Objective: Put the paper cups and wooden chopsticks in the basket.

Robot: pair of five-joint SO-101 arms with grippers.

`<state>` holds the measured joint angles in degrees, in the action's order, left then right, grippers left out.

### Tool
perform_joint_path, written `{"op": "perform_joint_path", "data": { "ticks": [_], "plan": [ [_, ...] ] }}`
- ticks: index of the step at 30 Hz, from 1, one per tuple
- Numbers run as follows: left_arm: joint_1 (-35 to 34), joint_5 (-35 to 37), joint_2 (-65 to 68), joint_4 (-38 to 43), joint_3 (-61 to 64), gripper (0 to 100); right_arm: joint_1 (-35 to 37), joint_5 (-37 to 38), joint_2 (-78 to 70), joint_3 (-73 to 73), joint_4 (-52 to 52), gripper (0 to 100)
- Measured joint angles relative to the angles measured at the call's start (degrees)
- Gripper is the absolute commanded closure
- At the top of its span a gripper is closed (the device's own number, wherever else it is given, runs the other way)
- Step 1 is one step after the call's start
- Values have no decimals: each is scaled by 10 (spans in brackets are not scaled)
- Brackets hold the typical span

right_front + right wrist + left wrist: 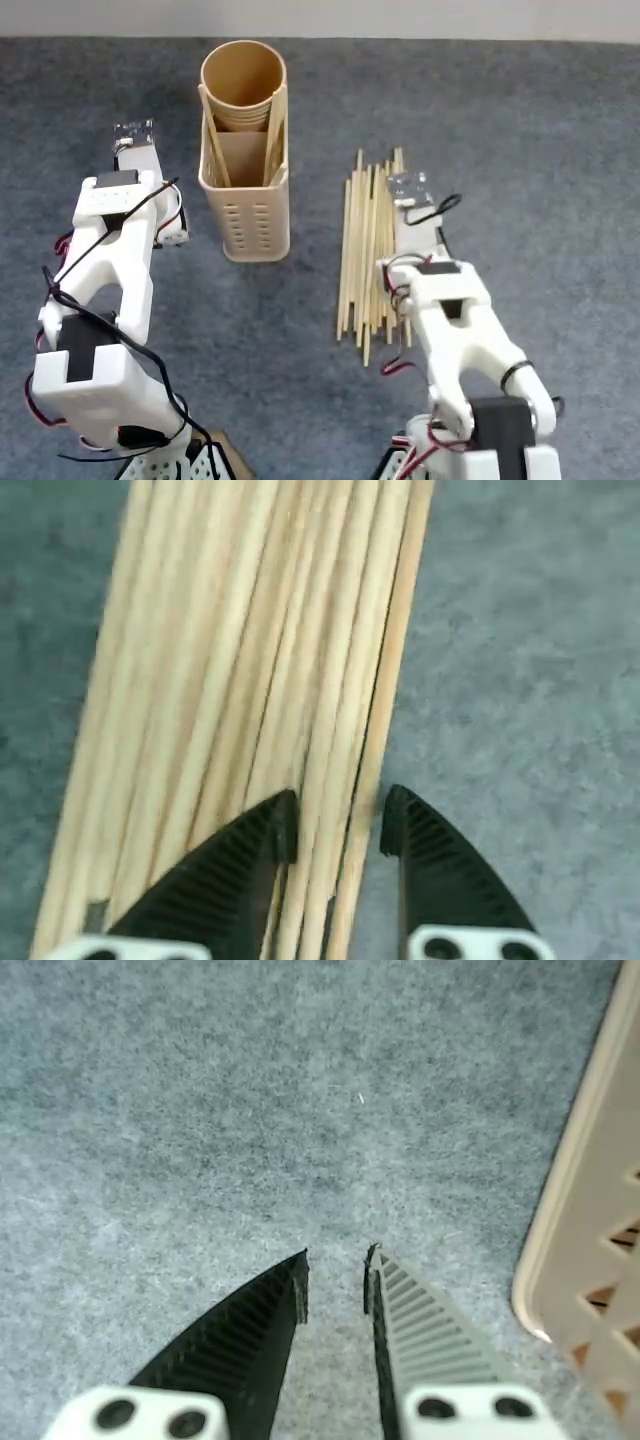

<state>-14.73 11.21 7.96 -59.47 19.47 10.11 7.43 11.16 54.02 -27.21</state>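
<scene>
Straddling smooth wooden chopsticks (pixel 250 660), right claw (pixel 340 820) parted; left claw (pixel 335 1280) parted over fuzzy carpet (pixel 200 1110).

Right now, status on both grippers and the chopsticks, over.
Left gripper open, empty, beside beige perforated plastic basket. Right gripper open over loose wooden chopsticks on grey felt. Brown paper cups already in basket. Nothing blocking.

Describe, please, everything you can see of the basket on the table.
The basket is a tall, narrow beige bin, plastic by its look, with rounded corners and rows of small cut-outs in its walls. It stands upright on the grey carpet, beside the loose chopsticks. Stacked paper cups sit in its mouth and some wooden chopsticks lean inside. The left gripper hangs near it without touching.
</scene>
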Motion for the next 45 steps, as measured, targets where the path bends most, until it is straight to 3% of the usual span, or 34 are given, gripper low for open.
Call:
{"op": "perform_joint_path", "data": {
  "ticks": [16,30,40,44,45],
  "plan": [
    [0,0,0,0,0,867,-33,-27,49,5,40,843],
    [0,0,0,0,0,867,-65,-28,2,17,66,843],
    [0,0,0,0,0,867,-62,-12,-113,-101,-27,852],
    [0,0,0,0,0,867,-64,-1,-160,-170,-84,998],
    [0,0,0,0,0,867,-68,1,-171,-190,-99,988]
  ]
}}
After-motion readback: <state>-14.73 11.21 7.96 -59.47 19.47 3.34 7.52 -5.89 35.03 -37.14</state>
